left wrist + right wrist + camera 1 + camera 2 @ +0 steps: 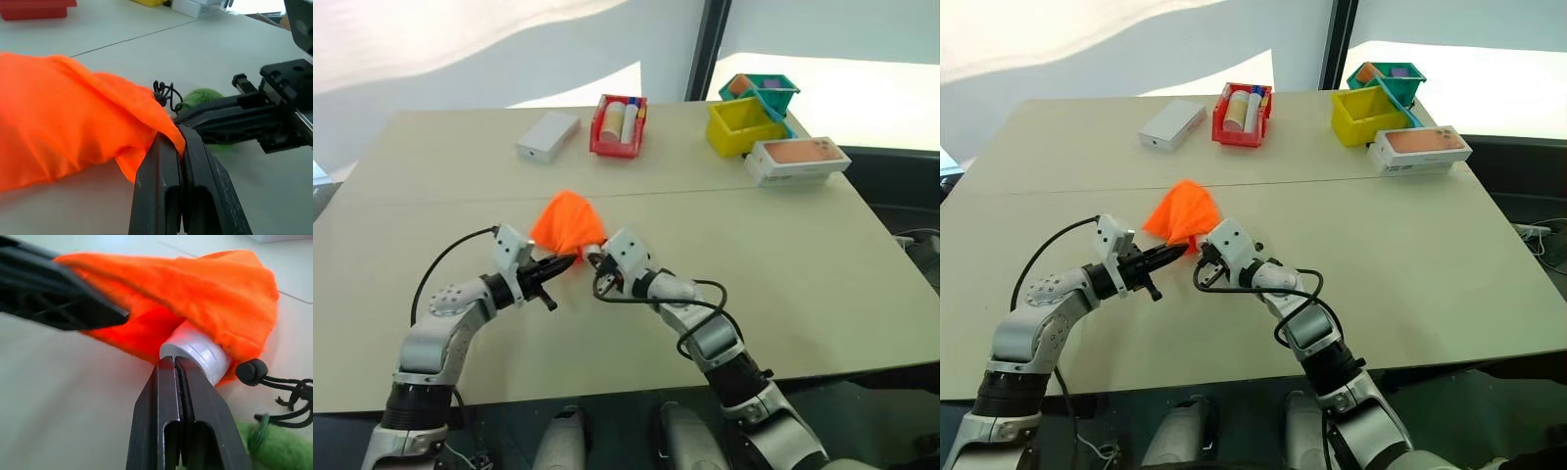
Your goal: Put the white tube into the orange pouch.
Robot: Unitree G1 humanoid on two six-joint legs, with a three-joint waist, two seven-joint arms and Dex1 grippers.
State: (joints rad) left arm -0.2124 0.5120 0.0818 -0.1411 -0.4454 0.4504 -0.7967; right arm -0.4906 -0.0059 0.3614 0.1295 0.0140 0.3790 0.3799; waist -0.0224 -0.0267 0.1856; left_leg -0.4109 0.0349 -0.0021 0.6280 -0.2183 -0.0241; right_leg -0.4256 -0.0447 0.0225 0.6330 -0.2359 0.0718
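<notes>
While the left fingers [171, 147] pinch the pouch [566, 223] rim on the tabletop [783, 245], the tube [198, 352] sits partly inside. Right fingers [175, 363], pressed together empty, should nudge it straight in, slowly.

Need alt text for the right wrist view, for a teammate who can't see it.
The right gripper, shut, presses its tips against the capped end of the white tube, which sticks out of the orange pouch on the table. The left gripper pinches the pouch edge; the black cord trails beside.
</notes>
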